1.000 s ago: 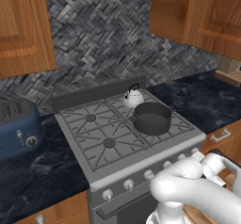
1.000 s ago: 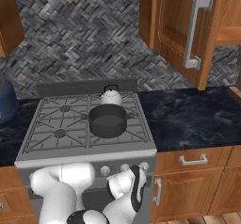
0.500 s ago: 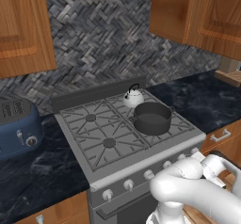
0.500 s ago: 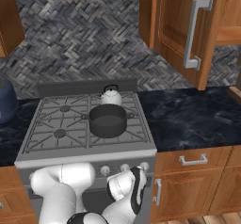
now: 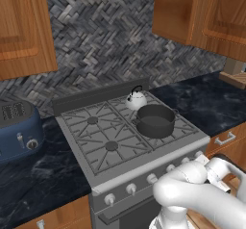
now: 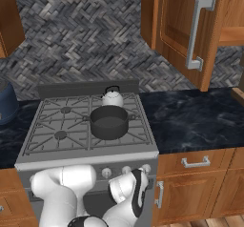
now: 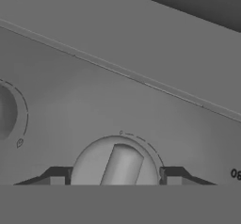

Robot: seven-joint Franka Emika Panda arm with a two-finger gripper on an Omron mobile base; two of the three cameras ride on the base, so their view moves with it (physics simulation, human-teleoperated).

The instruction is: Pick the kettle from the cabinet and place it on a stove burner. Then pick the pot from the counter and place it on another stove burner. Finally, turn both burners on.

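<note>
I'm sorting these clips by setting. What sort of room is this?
A rendered home kitchen, by the look of it: a grey gas range carrying a kettle and a pot, a black stone counter, and wooden wall cabinets.

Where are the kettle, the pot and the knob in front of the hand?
kettle (image 6: 112, 98), right base view, on its silvery dome.
pot (image 6: 109, 121), right base view, on its dark inside.
knob (image 7: 116, 164), hand view, on its raised centre bar.
</note>
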